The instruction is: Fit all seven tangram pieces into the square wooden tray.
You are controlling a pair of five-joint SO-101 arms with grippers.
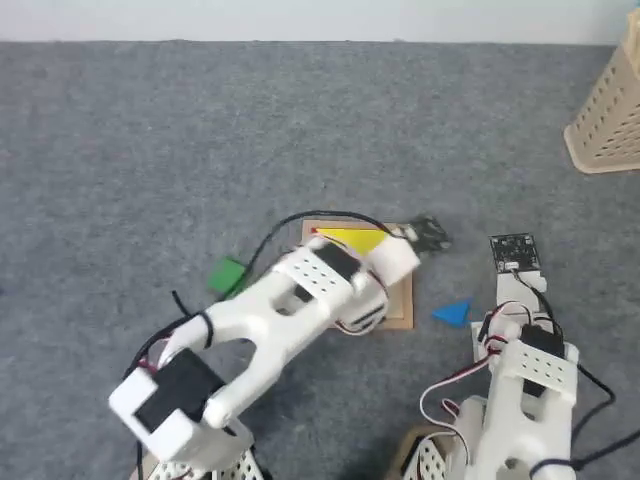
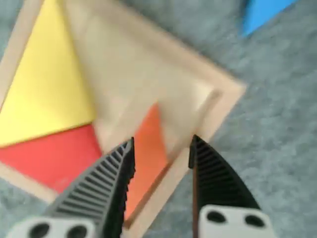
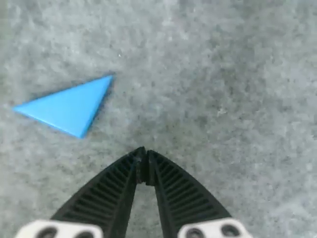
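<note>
High view: left arm (image 1: 290, 310) across square wooden tray (image 1: 406, 300) on grey carpet (image 1: 150, 130), yellow triangle (image 1: 352, 240) inside, green piece (image 1: 227, 274) on carpet off one side, blue triangle (image 1: 453, 313) just beside the other, right arm (image 1: 530, 380) near it. Left wrist view: left gripper (image 2: 161, 144) above a tray corner, jaws apart, gripping nothing, orange piece (image 2: 148, 148) below the gap, red piece (image 2: 54, 153) touching the yellow triangle in the tray. Right wrist view: right gripper (image 3: 142, 151) over carpet, jaws pressed together on nothing, blue triangle near the tips, apart.
</note>
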